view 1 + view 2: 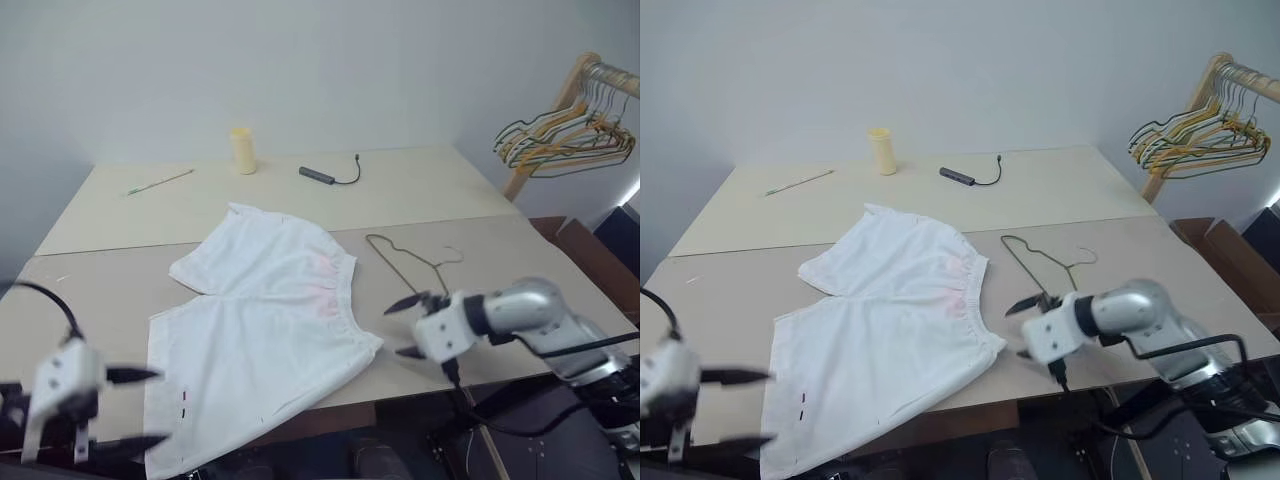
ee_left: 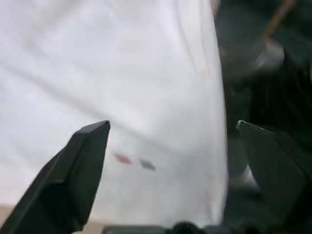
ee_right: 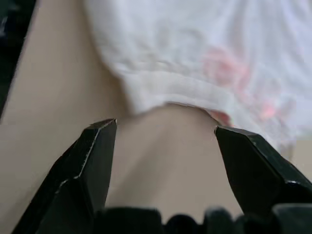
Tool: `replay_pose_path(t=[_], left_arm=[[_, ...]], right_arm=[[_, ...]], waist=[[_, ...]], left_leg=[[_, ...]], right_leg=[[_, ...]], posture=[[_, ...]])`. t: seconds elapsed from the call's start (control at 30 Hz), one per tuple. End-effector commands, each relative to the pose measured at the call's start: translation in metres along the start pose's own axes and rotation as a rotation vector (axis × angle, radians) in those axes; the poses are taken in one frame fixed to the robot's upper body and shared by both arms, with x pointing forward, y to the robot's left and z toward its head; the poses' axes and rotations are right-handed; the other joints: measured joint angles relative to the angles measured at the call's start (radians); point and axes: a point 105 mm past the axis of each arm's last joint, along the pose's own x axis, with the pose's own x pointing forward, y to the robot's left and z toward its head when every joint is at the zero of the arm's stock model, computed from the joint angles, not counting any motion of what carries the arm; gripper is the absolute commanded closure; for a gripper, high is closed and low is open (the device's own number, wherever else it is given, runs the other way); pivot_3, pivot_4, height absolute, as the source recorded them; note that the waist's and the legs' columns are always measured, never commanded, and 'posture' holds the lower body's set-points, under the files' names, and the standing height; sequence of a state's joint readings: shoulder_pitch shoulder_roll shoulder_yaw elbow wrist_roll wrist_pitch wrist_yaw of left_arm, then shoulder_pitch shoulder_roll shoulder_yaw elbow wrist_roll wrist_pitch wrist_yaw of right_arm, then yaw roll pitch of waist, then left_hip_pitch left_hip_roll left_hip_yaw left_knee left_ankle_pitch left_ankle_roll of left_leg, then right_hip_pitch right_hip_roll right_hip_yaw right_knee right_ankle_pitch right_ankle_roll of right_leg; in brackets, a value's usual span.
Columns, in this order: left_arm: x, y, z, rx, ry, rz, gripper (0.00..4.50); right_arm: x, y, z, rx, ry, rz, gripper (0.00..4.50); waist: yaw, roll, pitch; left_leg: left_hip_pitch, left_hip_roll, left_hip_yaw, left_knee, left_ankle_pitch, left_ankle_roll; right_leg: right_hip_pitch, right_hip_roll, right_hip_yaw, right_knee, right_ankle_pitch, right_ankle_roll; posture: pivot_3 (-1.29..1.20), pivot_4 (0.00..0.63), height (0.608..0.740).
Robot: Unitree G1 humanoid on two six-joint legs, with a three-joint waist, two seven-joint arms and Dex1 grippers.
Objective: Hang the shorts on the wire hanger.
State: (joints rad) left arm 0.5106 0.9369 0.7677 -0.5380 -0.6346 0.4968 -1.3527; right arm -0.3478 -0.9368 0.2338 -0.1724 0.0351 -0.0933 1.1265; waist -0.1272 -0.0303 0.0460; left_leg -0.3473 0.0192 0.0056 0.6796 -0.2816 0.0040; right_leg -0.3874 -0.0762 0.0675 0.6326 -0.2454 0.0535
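Note:
The white shorts (image 1: 265,320) lie flat on the table (image 1: 90,290), waistband toward the right, with a pink patch by the waist and one leg hanging over the front edge. Just right of the waistband lies the thin dark wire hanger (image 1: 408,262), flat on the table. My left gripper (image 1: 160,407) is open, near the front-left hem with nothing between its fingers; its wrist view looks onto the shorts (image 2: 122,73) and their small hem marks. My right gripper (image 1: 395,330) is open and empty just off the near corner of the waistband (image 3: 185,95), in front of the hanger.
A yellow cup (image 1: 242,150), a black adapter with cable (image 1: 322,176) and a green stick (image 1: 160,181) lie at the back of the table. A wooden rack with several coloured hangers (image 1: 565,135) stands at far right. The front edge of the table runs just under both grippers.

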Motion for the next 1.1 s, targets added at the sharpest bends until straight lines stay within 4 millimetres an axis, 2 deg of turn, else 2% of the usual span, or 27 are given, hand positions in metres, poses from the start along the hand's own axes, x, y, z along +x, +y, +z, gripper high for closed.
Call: replay_pose_path(t=[0.03, 0.1, 0.2, 0.33, 0.43, 0.6, 0.8, 0.93, 1.03, 1.1], left_arm=[[0.016, 0.012, 0.039, 0.022, -0.209, 0.015, 0.03], [0.027, 0.015, 0.05, 0.023, -0.261, -0.001, 0.03], [0.046, 0.009, 0.067, 0.027, -0.322, -0.113, 0.03], [0.061, 0.0, 0.071, 0.038, -0.295, -0.238, 0.03], [0.066, -0.008, 0.069, 0.054, -0.268, -0.325, 0.03], [0.073, -0.001, 0.065, 0.074, -0.24, -0.31, 0.03], [0.075, 0.0, 0.062, 0.084, -0.237, -0.288, 0.03], [0.078, -0.002, 0.063, 0.09, -0.24, -0.288, 0.03], [0.079, -0.003, 0.063, 0.094, -0.241, -0.285, 0.0], [0.079, -0.003, 0.063, 0.095, -0.242, -0.283, 0.0]], right_arm=[[-0.022, -0.038, -0.026, 0.354, 0.067, -0.272, 0.72], [-0.022, -0.045, -0.038, 0.513, 0.087, -0.346, 0.72], [-0.013, -0.05, -0.056, 0.758, 0.098, -0.415, 0.72], [0.004, -0.056, -0.066, 0.902, 0.107, -0.441, 0.72], [0.018, -0.055, -0.074, 0.936, 0.158, -0.431, 0.72], [0.043, -0.043, -0.081, 0.955, 0.212, -0.363, 0.72], [0.059, -0.024, -0.088, 1.009, 0.256, -0.288, 0.72], [0.061, -0.019, -0.094, 1.088, 0.294, -0.283, 0.72], [0.061, -0.015, -0.096, 1.129, 0.321, -0.259, 1.3], [0.061, -0.013, -0.101, 1.144, 0.35, -0.26, 1.91]], waist=[[0.002, -0.001, -0.001], [0.001, 0.0, -0.001], [-0.009, 0.0, -0.002], [-0.037, 0.003, -0.002], [-0.065, 0.004, -0.002], [-0.095, 0.004, -0.002], [-0.114, 0.004, -0.001], [-0.119, 0.004, -0.002], [-0.118, 0.004, -0.002], [-0.118, 0.004, -0.002]], left_leg=[[0.0, 0.0, 0.0, 0.0, 0.0, 0.0], [0.0, 0.0, 0.0, 0.001, 0.0, 0.0], [-0.001, -0.001, 0.0, 0.001, 0.0, 0.0], [-0.005, -0.002, 0.0, 0.001, 0.0, 0.0], [-0.006, -0.002, -0.001, 0.0, 0.0, 0.0], [-0.006, -0.003, -0.002, 0.0, 0.0, 0.0], [-0.006, -0.003, -0.002, 0.0, 0.0, 0.0], [-0.005, -0.002, -0.002, 0.0, 0.0, 0.0], [-0.005, -0.002, -0.003, 0.001, 0.0, 0.0], [-0.005, -0.002, -0.003, 0.001, 0.0, 0.0]], right_leg=[[0.0, 0.0, 0.0, 0.0, 0.001, -0.001], [0.001, 0.0, 0.0, 0.0, 0.002, -0.003], [0.0, 0.0, 0.001, 0.0, 0.003, -0.003], [-0.003, 0.0, 0.002, 0.0, 0.003, -0.002], [-0.003, 0.0, 0.002, -0.001, 0.003, -0.002], [-0.003, 0.0, 0.001, -0.001, 0.003, -0.001], [-0.003, 0.0, 0.002, -0.001, 0.003, -0.001], [-0.002, 0.001, 0.002, -0.001, 0.004, -0.001], [-0.001, 0.001, 0.002, -0.001, 0.004, 0.0], [-0.001, 0.001, 0.002, -0.001, 0.004, 0.0]], posture=[[-0.14, 0.0, 0.74], [-0.15, 0.0, 0.74], [-0.17, 0.0, 0.74], [-0.2, 0.0, 0.74], [-0.2, 0.0, 0.74], [-0.2, 0.0, 0.74], [-0.2, 0.0, 0.74], [-0.19, 0.0, 0.74], [-0.19, 0.0, 0.74], [-0.19, 0.0, 0.74]])
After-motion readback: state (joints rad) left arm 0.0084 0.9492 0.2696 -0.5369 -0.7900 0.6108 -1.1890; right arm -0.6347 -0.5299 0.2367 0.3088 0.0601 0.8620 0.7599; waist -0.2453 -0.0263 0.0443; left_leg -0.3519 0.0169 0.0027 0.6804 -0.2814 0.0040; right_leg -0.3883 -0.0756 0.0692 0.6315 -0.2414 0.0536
